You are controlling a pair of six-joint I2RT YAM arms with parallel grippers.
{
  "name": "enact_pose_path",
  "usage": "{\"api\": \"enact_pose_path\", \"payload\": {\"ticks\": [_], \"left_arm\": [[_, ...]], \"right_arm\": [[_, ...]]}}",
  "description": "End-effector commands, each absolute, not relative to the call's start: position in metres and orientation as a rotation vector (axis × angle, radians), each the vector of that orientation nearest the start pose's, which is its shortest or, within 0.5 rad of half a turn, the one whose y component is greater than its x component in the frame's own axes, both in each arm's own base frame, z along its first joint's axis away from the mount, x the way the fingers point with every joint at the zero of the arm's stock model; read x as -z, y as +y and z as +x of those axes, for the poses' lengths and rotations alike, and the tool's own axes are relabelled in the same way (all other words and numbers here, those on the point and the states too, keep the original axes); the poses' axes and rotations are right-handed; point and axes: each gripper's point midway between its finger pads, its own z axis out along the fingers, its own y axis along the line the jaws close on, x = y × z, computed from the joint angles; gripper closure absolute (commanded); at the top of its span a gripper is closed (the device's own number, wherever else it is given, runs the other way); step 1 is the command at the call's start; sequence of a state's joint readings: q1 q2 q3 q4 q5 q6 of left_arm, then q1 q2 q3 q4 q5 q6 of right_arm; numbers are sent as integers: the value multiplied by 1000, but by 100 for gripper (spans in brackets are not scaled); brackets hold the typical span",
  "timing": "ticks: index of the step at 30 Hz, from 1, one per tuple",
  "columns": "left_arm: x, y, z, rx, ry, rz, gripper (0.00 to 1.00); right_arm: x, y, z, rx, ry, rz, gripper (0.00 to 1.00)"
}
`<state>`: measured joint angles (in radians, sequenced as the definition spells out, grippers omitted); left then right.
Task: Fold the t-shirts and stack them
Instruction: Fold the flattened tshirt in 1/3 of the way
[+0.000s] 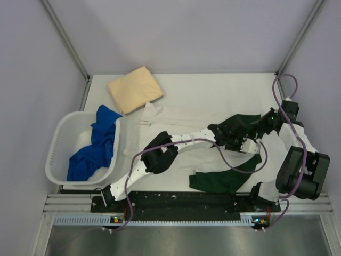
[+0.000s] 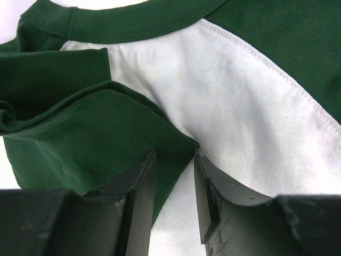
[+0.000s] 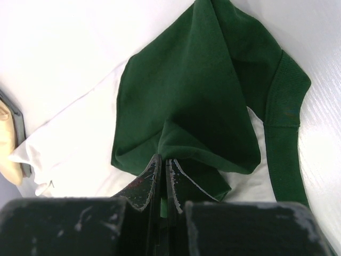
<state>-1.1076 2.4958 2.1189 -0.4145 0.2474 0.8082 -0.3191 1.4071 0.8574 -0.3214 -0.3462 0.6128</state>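
Observation:
The white t-shirt with dark green sleeves (image 1: 181,118) lies spread and rumpled across the middle of the table. My right gripper (image 1: 260,124) is shut on a fold of its green sleeve (image 3: 186,101), the cloth pinched between the jaws (image 3: 163,162). My left gripper (image 1: 238,140) reaches across beside it. Its jaws (image 2: 175,156) stand open, with the corner of a green sleeve fold (image 2: 101,133) lying between the tips over the white body (image 2: 240,112). A tan shirt (image 1: 135,89) lies folded at the back left. Blue shirts (image 1: 98,146) are heaped in the basket.
A white plastic basket (image 1: 55,152) stands at the left edge of the table. The other green sleeve (image 1: 218,180) lies near the front edge between the arm bases. Walls close the table in at the back and sides.

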Motion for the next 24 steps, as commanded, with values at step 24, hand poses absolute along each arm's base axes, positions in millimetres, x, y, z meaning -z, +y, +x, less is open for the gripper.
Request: {"api": "enact_pose_path", "payload": {"ticks": [24], "left_arm": [[-95, -566, 301, 427, 1330, 1880, 100]], "right_arm": [[-128, -32, 346, -549, 2176, 911, 100]]}}
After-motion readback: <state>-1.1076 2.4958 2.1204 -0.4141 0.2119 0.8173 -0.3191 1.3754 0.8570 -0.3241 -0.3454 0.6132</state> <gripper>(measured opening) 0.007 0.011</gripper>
